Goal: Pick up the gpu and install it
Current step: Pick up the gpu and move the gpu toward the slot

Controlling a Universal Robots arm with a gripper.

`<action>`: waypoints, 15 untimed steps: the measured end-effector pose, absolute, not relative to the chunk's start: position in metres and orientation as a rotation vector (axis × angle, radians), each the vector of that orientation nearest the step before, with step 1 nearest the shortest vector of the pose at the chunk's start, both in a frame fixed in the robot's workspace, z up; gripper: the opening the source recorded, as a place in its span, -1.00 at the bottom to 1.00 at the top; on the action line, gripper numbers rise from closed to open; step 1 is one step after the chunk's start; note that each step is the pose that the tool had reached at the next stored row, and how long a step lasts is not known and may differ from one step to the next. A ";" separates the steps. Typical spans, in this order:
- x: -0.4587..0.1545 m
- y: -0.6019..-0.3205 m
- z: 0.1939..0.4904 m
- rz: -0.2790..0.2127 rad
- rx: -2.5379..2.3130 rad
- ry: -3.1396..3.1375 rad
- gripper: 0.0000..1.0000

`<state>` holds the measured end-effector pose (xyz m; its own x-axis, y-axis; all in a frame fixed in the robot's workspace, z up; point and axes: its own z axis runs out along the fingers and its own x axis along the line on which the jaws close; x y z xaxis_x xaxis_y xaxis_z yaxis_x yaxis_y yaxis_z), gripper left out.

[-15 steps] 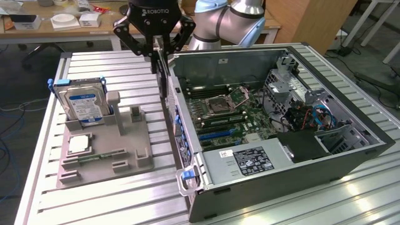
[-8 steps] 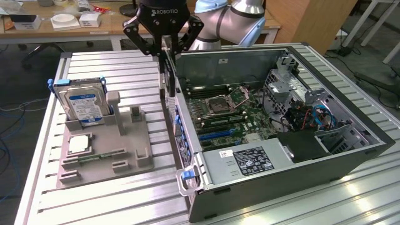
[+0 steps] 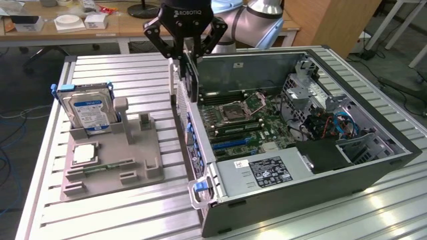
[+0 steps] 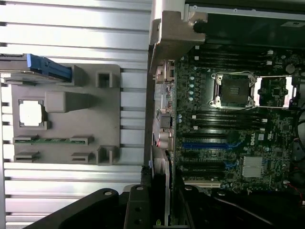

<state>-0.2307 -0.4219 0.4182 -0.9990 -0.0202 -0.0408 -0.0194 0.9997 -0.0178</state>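
The gpu (image 3: 191,82) is a thin dark card seen edge-on, hanging upright from my gripper (image 3: 189,54), which is shut on its top edge. It hangs just above the open computer case's (image 3: 373,170) wall on the exterior view's left, beside the motherboard (image 3: 243,122). In the wrist view the gpu (image 4: 162,183) shows as a slim strip between my gripper's (image 4: 164,202) black fingers (image 4: 138,207), over the case wall next to the blue expansion slots (image 4: 205,143).
A grey fixture (image 3: 110,160) on the slatted table holds an upright silver hard drive (image 3: 90,111), a square processor chip (image 3: 85,153) and a green memory stick (image 3: 100,168). Inside the case lie the power supply (image 3: 263,172), drive cage (image 3: 363,150) and cables.
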 end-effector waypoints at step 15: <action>-0.201 -0.422 0.418 -0.027 -0.031 3.098 -0.47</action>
<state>-0.2009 -0.4220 0.4177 -0.9989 -0.0202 -0.0432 -0.0194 0.9997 -0.0179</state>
